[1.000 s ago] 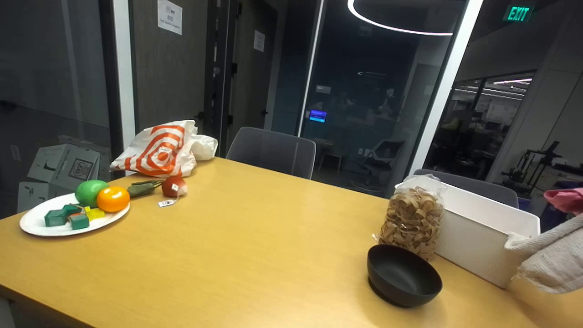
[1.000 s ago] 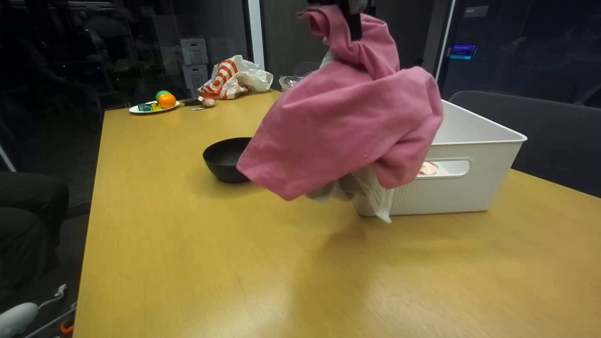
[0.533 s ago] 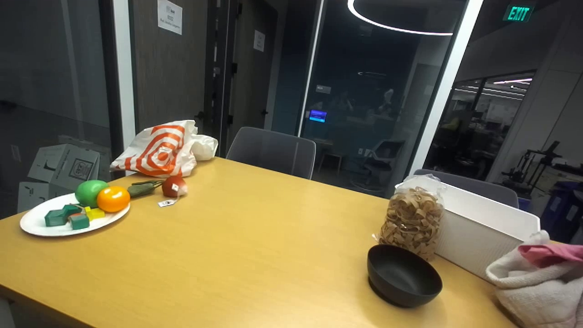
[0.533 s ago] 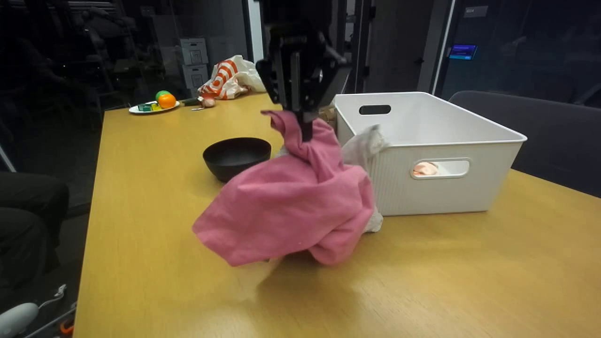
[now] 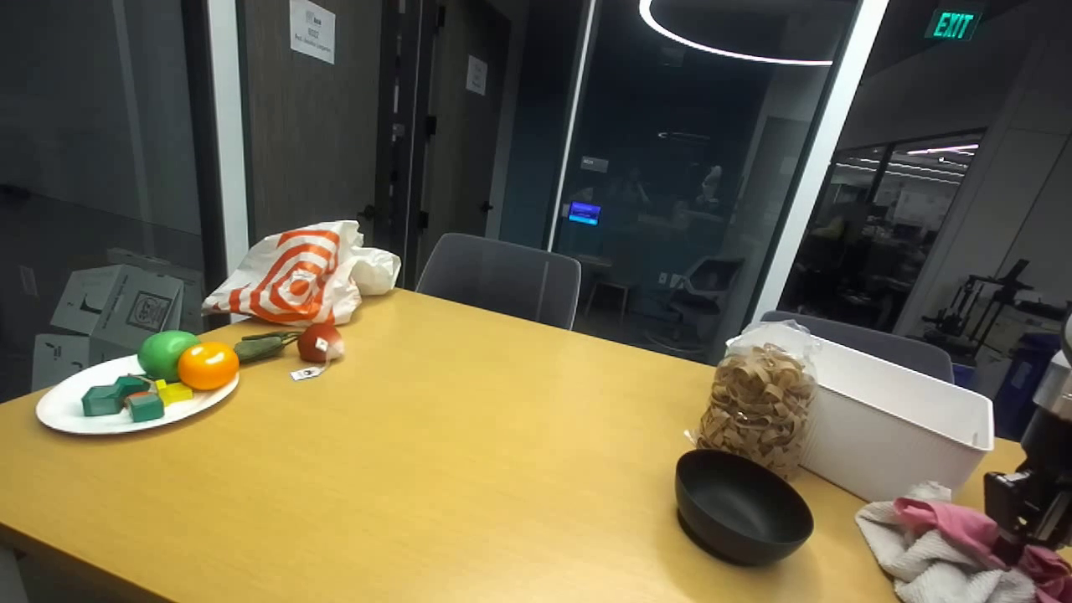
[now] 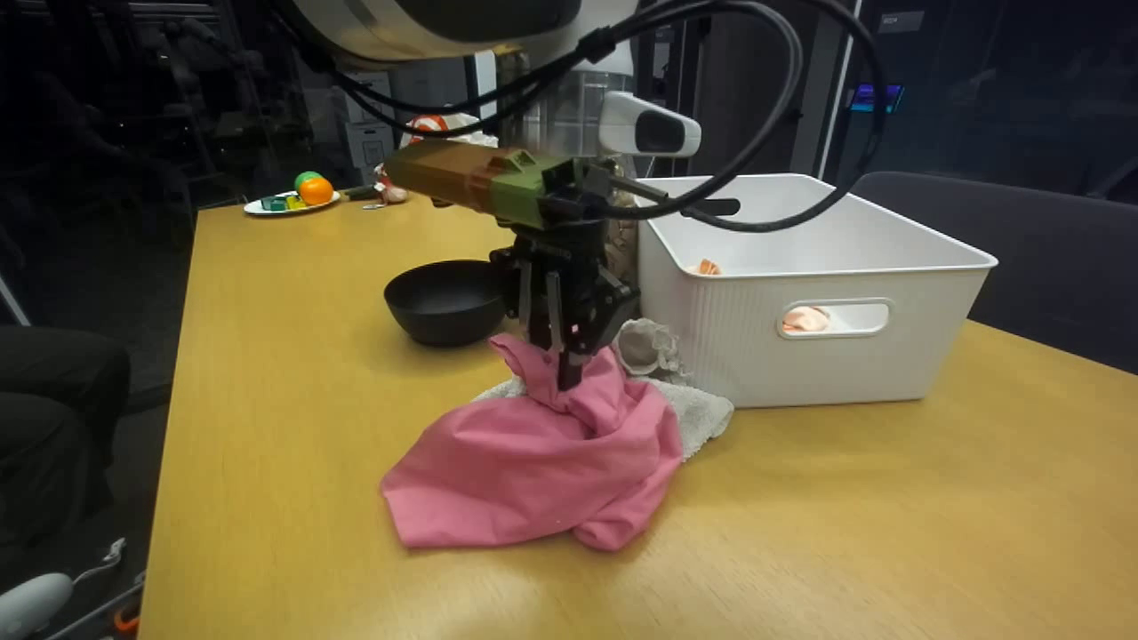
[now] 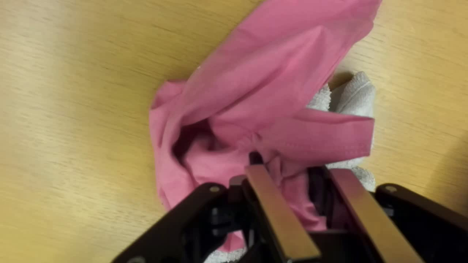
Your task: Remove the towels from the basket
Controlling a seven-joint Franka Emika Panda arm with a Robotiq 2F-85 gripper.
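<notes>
A pink towel (image 6: 533, 480) lies bunched on the table beside the white basket (image 6: 827, 356), with a whitish towel (image 6: 702, 413) under and behind it. In an exterior view, the pink towel (image 5: 955, 521) and the whitish towel (image 5: 930, 561) lie in front of the basket (image 5: 896, 452). My gripper (image 6: 569, 369) points down, its fingers around a raised fold of pink cloth. In the wrist view the gripper (image 7: 287, 164) has pink cloth (image 7: 263, 84) between its fingers; whitish cloth (image 7: 356, 96) shows beneath. A peach-coloured thing (image 6: 805, 319) shows inside the basket through its handle slot.
A black bowl (image 5: 741, 507) and a clear bag of brown strips (image 5: 758, 406) stand next to the basket. A plate (image 5: 59, 410) with toy food and a red-and-white bag (image 5: 293, 276) are at the table's far end. Grey chairs (image 5: 502, 276) stand behind.
The gripper has moved down and away from the basket with the towels. They hung in the air and over the basket's side; now they rest bunched on the table.
</notes>
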